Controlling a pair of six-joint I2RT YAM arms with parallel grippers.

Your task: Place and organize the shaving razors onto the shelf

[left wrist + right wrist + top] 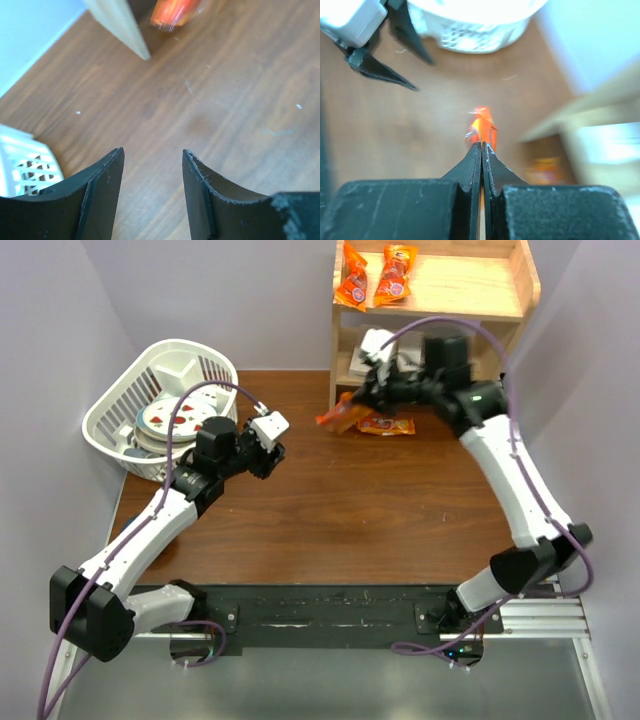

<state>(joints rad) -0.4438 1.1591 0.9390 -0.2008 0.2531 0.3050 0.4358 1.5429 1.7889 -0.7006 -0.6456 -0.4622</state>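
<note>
The shaving razors show plainly in the top view. The light wood shelf [470, 292] stands at the back right; its side panel [120, 25] and edge [600, 107] appear in the wrist views. My right gripper [352, 406] [482, 144] is shut on a crinkly orange packet of shaving razors, held above the table just left of the shelf's lower level. My left gripper [270, 460] [152, 152] hangs open over bare table right of the basket, with nothing between its fingers. It also shows in the right wrist view [395, 55].
A white slatted basket [120, 405] [475, 25] holding patterned plates sits at the back left. A second orange packet [386, 425] lies on the table by the shelf foot, and two more [352, 278] stand on the top level. Grey walls close in both sides.
</note>
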